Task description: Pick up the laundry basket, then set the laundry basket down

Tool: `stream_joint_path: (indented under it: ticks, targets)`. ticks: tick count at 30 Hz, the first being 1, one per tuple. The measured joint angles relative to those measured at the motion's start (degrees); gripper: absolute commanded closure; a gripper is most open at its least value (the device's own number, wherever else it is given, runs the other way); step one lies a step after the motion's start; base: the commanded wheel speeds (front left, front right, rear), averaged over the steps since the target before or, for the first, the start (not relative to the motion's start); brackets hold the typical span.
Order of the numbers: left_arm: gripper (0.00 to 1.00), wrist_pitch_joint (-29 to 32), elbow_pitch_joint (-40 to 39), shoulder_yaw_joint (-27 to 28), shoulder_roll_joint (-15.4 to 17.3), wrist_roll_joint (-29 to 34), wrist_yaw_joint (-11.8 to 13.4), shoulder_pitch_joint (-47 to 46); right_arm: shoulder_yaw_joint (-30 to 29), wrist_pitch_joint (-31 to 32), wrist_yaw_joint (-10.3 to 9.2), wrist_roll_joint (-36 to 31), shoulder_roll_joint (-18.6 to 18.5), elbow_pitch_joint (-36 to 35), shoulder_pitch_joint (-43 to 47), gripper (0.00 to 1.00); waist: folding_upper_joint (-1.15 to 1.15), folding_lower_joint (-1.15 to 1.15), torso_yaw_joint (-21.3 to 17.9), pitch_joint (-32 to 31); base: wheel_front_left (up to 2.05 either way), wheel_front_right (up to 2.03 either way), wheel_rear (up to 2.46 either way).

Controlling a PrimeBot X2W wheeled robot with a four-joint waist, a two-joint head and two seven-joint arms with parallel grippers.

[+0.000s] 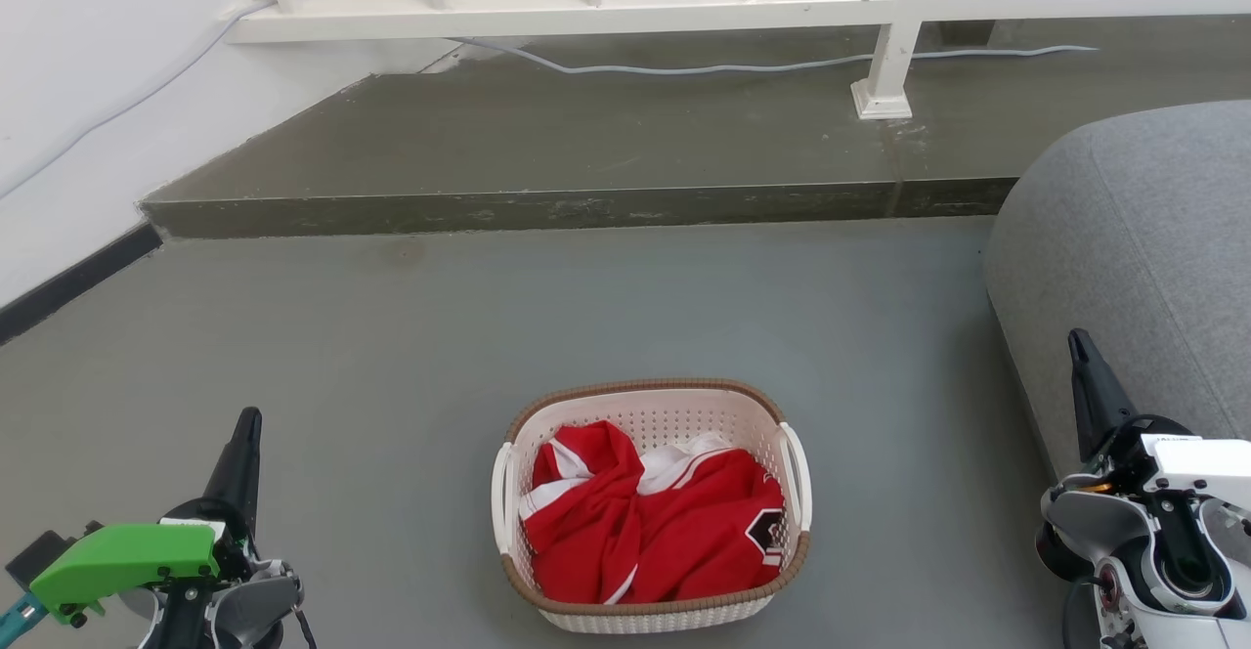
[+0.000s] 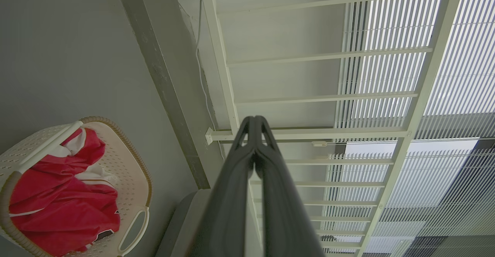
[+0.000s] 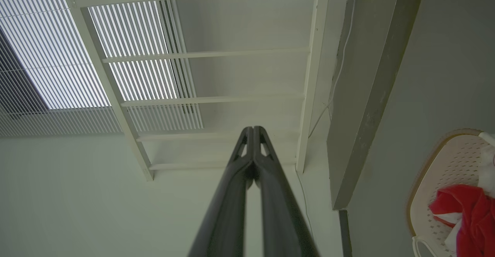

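closed jaws on both sides, long dark fingers pressed tip to tip, holding nothing. left gripper (image 1: pixel 249 426) low at the left of the head view, pointing up and away over the smooth grey floor (image 1: pixel 391 336), with a bright green plastic block (image 1: pixel 127 553) on its wrist. right gripper (image 1: pixel 1079 346) low at the right, likewise pointing up, beside a grey fabric seat (image 1: pixel 1153 238), with glossy white and black housing behind the fingers. basket (image 1: pixel 674 416) on the floor between the two grippers, well apart from each. cream perforated plastic walls, rounded corners, brown woven-look rim, a white loop handle at either side. inside, a crumpled red garment (image 1: pixel 655 522) with white stripes and a black-and-white badge (image 1: pixel 767 532), too small to read. beyond, a raised, scuffed concrete step (image 1: pixel 586 141), a white railing (image 1: pixel 586 16) above it and a pale cable (image 1: pixel 684 69) trailing across its top.
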Motion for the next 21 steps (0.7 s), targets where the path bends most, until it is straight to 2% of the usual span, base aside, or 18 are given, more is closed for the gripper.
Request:
stream_joint_path:
  ticks: [21]
  targets:
    - [1.0, 0.2, 0.1, 0.1, 0.0, 0.0, 0.0, 0.0, -0.1, 0.0, 0.0, 0.0, 0.0, 0.0, 0.0, 1.0, 0.0, 0.0, 0.0, 0.0, 0.0, 0.0, 0.0]
